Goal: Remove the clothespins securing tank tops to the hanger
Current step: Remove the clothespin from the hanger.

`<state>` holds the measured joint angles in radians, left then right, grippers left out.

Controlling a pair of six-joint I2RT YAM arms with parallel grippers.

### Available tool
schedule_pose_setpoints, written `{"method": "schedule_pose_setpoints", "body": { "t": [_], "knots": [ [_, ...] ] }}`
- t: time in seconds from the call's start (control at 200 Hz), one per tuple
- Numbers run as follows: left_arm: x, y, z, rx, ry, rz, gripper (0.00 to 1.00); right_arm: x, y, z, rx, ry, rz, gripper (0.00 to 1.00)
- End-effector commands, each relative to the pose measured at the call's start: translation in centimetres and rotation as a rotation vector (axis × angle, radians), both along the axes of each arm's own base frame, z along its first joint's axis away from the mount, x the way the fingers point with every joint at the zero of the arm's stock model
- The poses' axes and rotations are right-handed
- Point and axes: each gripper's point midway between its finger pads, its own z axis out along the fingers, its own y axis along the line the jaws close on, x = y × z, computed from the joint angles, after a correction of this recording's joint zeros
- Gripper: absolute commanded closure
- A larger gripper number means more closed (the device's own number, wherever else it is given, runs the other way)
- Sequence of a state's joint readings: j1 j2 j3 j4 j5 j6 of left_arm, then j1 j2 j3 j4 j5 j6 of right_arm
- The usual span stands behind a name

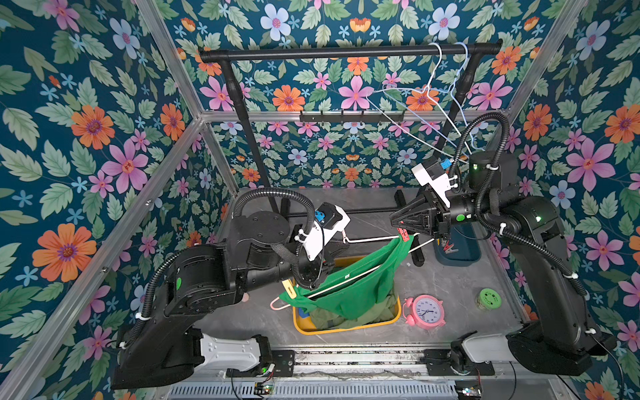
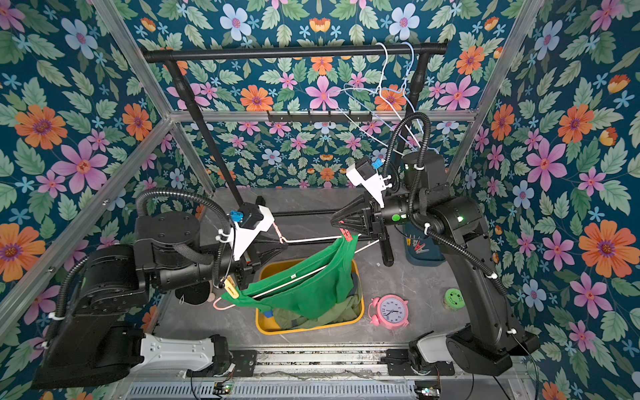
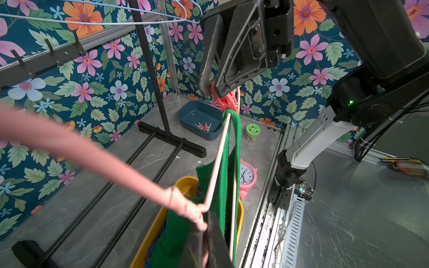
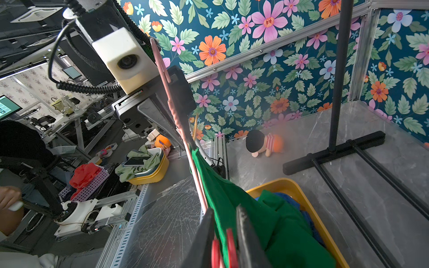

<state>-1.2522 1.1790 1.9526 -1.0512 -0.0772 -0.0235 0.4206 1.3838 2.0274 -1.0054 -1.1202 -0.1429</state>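
Red clothespin (image 3: 226, 102) sits pinched in right claw (image 1: 396, 223) — left claw (image 2: 281, 247) clamps pink hanger (image 3: 92, 159) — over grey marbled table (image 1: 450, 287), floral walls (image 1: 86, 138).

Two black robot arms reach inward with grippers facing each other: the left arm (image 1: 207, 277) has its left gripper (image 2: 281, 247) clamped tight on the neck of the hanger (image 2: 311, 239), and the right arm (image 1: 540, 221) has its right gripper (image 1: 395, 222) pinching a red clothespin (image 1: 402, 232).

Green tank top (image 1: 360, 284); red clothespin (image 3: 226, 102); pink hanger (image 3: 116, 170)
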Motion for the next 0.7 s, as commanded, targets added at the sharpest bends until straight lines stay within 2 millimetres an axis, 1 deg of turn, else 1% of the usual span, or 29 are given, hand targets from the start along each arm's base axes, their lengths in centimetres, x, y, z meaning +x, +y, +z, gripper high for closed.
{"method": "schedule_pose_setpoints", "body": {
  "t": [0.0,0.15,0.275,0.46,0.695],
  "knots": [
    [0.09,-0.20,0.95,-0.038,-0.011,0.003,1.00,-0.36,-0.07,0.39,0.011,-0.029,0.012,0.83],
    [0.14,-0.29,0.88,-0.035,-0.012,0.003,1.00,-0.43,-0.07,0.44,0.012,-0.028,0.013,0.89],
    [0.11,-0.32,0.92,-0.035,-0.011,0.001,1.00,-0.39,-0.08,0.54,0.014,-0.030,0.011,0.91],
    [0.11,-0.35,0.78,-0.030,-0.008,0.001,1.00,-0.50,-0.17,1.22,0.030,-0.047,0.003,0.97],
    [0.12,-0.36,0.61,-0.026,-0.007,0.002,1.00,-0.43,-0.14,1.26,0.033,-0.048,-0.001,0.99]
  ]
}}
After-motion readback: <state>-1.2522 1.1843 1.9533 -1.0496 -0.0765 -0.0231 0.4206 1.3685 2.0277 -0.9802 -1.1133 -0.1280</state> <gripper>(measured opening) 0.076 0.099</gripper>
